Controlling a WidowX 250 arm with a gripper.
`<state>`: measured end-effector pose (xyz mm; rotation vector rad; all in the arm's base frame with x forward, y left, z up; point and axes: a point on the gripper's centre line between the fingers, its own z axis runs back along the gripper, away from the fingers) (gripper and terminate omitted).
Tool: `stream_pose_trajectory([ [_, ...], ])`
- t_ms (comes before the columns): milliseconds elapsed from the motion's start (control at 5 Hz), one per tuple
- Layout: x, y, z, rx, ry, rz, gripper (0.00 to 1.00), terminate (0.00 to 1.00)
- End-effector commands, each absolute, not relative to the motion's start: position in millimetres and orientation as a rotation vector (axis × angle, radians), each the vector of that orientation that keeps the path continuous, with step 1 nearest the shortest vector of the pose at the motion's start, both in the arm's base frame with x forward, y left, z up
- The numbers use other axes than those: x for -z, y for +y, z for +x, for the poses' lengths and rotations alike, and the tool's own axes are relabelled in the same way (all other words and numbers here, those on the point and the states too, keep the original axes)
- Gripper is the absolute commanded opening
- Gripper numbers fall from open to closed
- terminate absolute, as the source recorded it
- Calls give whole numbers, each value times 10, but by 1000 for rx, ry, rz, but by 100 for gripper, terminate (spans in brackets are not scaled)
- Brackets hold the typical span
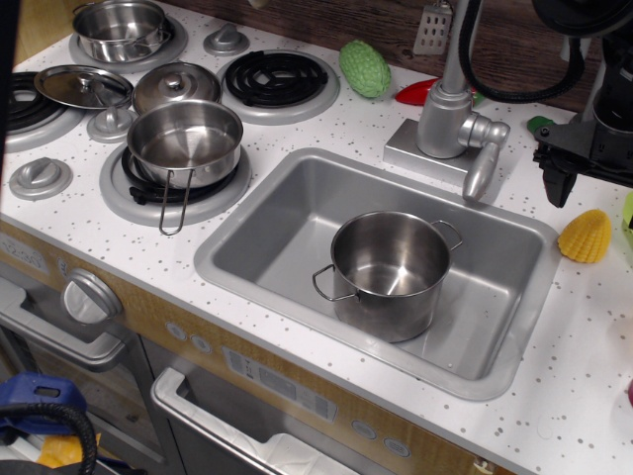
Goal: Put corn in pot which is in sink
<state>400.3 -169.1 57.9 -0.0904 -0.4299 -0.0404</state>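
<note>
The yellow-orange ribbed corn [585, 236] lies on the white counter to the right of the sink [287, 213]. The tall steel pot [390, 272] with two wire loop handles stands upright and empty inside the sink, right of its middle. My black gripper [593, 198] hangs at the right edge of the view, just above and behind the corn, not touching it. One finger [555, 183] shows at the left end of its rail; the other is cut off by the frame edge. The jaws look spread and hold nothing.
A grey faucet [450, 119] stands behind the sink. A saucepan with a long handle [185, 143] sits on the near burner, a small pot [121, 28] at the back left, lids [84, 86] between them. A green bumpy vegetable [365, 68] and a red toy [417, 91] lie behind.
</note>
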Motion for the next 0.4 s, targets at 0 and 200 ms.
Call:
stream_pose_trajectory([
  [0, -579, -1691, 4003, 40, -430, -90, 100, 0],
  [200, -543, -1675, 4052, 56, -445, -95, 100, 0],
])
